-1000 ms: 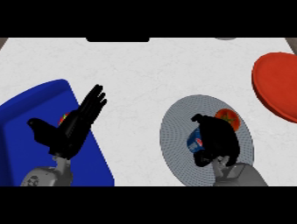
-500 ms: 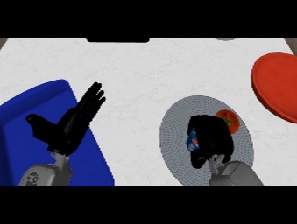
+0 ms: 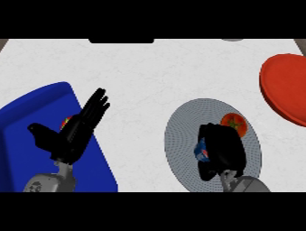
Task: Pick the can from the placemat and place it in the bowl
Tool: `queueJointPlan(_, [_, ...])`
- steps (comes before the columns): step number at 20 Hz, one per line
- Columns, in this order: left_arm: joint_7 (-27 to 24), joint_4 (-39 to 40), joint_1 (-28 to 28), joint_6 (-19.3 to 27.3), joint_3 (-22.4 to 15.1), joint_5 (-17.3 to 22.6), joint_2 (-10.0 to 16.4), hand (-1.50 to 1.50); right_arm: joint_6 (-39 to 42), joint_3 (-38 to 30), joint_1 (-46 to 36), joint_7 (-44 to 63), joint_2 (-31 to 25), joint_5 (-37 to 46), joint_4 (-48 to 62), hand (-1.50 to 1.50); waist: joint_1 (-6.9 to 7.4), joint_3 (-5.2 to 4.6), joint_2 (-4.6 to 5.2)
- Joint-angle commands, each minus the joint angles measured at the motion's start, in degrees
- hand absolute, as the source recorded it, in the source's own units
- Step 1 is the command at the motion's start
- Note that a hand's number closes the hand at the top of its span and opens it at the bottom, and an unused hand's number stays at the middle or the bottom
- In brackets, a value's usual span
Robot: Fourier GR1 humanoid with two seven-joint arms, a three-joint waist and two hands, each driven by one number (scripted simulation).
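Can (image 3: pixel 200 152): blue with a touch of red and white, sitting on the round grey placemat (image 3: pixel 182 122), mostly hidden.
Right hand (image 3: pixel 220 148): coming in from the lower edge, fingers curling round the can from above, clamping it.
Tomato-like red item (image 3: pixel 235 123): lying on the same placemat, just beyond the right hand.
Red bowl (image 3: pixel 292 90): sitting at the right edge, apart from the placemat.
Blue tray (image 3: pixel 18 135): lying at the left.
Left hand (image 3: pixel 74 131): resting above the tray, fingers straight and spread, holding nothing.
Small red-and-green item (image 3: pixel 67 121): showing on the tray, partly behind the left hand.
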Motion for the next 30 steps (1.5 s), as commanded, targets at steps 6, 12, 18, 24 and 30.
queueJointPlan(6, [1.7, -2.0, 1.1, 1.1, -0.6, -0.9, -1.0, 0.00, -6.6, -7.9, 15.0, -17.5, -18.5, -3.1, -11.1, 1.50, -0.46, 0.10, 0.14])
queueJointPlan(12, [1.9, -0.6, -1.1, 0.0, 0.6, 0.1, -0.9, 0.00, 1.2, -15.8, 16.1, -14.7, -19.1, -11.6, -30.2, 1.50, -0.70, 0.05, 0.10])
queueJointPlan(18, [-1.1, 3.1, -0.7, -3.2, 3.4, 1.2, 1.8, 0.00, 4.2, -23.0, 14.8, -9.1, -19.2, -13.1, -43.6, 1.50, -0.68, 0.01, 0.19])
queueJointPlan(24, [2.4, -3.8, 0.5, 1.5, 0.4, -1.6, -1.3, 0.00, 12.6, -34.0, 5.1, -7.5, -19.7, -21.4, -42.2, 1.50, 0.09, 0.06, 0.14])
queueJointPlan(30, [2.8, -2.8, 0.2, -0.9, 0.7, 0.0, -0.9, 0.00, 12.7, -43.4, -5.5, -12.4, -19.4, -24.7, -30.5, 1.50, 0.26, 0.08, 0.29])
